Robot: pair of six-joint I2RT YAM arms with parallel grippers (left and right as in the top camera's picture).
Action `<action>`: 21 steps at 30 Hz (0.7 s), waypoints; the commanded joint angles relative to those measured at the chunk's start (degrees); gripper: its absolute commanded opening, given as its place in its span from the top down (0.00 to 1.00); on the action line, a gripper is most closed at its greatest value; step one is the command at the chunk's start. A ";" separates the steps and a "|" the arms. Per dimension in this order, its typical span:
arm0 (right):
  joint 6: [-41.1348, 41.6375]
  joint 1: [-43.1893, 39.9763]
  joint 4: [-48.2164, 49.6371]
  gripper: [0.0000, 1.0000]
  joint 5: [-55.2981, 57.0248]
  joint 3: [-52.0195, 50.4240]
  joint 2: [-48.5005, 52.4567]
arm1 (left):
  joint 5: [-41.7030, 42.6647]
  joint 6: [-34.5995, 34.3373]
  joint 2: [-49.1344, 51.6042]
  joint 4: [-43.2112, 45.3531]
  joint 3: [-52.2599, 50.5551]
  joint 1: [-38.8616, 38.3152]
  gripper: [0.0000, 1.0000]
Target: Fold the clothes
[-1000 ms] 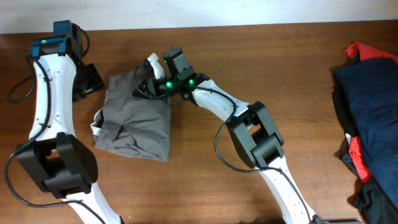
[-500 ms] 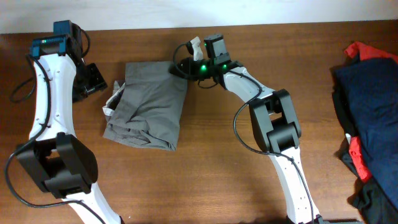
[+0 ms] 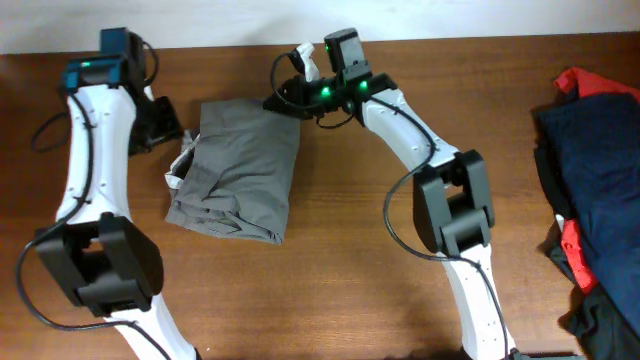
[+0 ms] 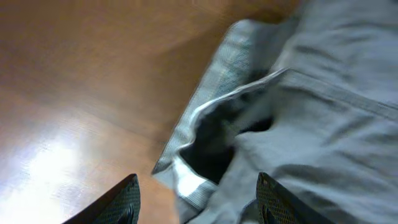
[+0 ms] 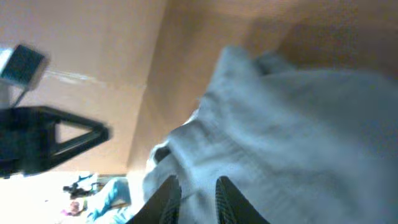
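The grey-olive garment point(image 3: 240, 170) lies crumpled and partly folded on the wooden table, left of centre. Its pale waistband lining point(image 3: 180, 165) shows at the left edge. My right gripper point(image 3: 290, 100) is slightly open above the garment's far right corner; in the right wrist view the fingers point(image 5: 194, 196) are empty above grey cloth point(image 5: 292, 137). My left gripper point(image 3: 163, 124) is open beside the garment's far left edge. In the left wrist view its fingers point(image 4: 198, 205) straddle the pale waistband point(image 4: 193, 186) and grey cloth point(image 4: 323, 118).
A navy blue garment point(image 3: 595, 180) with a red cloth point(image 3: 590, 82) is heaped at the table's right edge. A black cable point(image 3: 40, 135) loops by the left arm. The table's back edge runs just behind both grippers.
My right gripper has dragged the garment to the right and towards the back. My left gripper has shifted right, closer to the garment's left edge.
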 commanded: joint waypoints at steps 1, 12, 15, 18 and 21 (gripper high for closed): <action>-4.68 2.32 -6.01 0.76 -4.39 1.27 -3.04 | 1.22 2.97 -0.22 2.16 0.17 -2.05 0.40; -7.15 11.41 -13.20 0.76 -10.75 0.96 3.98 | -0.07 -0.07 -0.22 4.35 0.17 -0.90 0.37; -7.21 12.81 -15.45 0.76 -11.74 0.50 6.27 | -0.09 -0.07 -0.22 3.80 0.17 -0.59 0.36; -7.41 12.94 -19.02 0.76 -12.04 -0.72 8.17 | -0.07 -0.07 -0.22 3.32 0.17 -0.61 0.36; -7.08 11.98 -19.23 0.76 -13.35 -3.39 9.09 | -0.07 -0.07 -0.22 3.34 0.17 -0.61 0.35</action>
